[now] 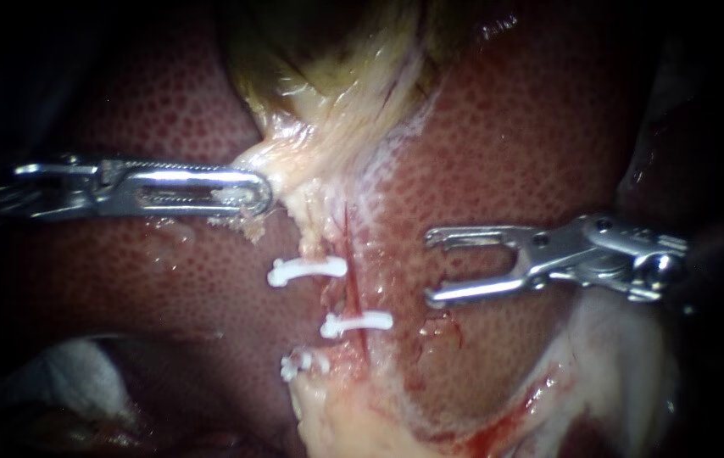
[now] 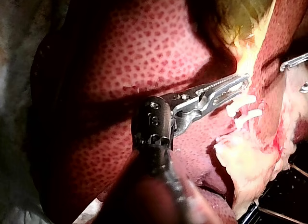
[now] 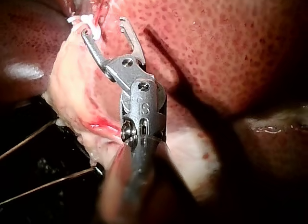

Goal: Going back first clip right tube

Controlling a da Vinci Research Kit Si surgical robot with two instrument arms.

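Three white clips cross the pale strand of tubes below the gallbladder (image 1: 328, 51): an upper clip (image 1: 307, 270), a middle clip (image 1: 356, 322) and a lower clip (image 1: 304, 363). The middle one sits on the right tube (image 1: 353, 293), a thin red strand. My right instrument (image 1: 430, 266) stands open and empty over the liver, a little to the right of the clips and clear of them. In its wrist view one jaw of the right instrument (image 3: 103, 26) lies close to a clip (image 3: 89, 19). My left instrument (image 1: 262, 197) is shut on the pale tissue just under the gallbladder, above the upper clip, as the left instrument (image 2: 244, 80) also shows.
Mottled red liver (image 1: 531, 127) surrounds the strand on both sides. Pale, blood-streaked tissue (image 1: 616, 356) lies under the right instrument's shaft. A white pad (image 1: 74, 373) shows at the lower left. Thin wires (image 3: 29, 137) run over the dark bench beside the tissue.
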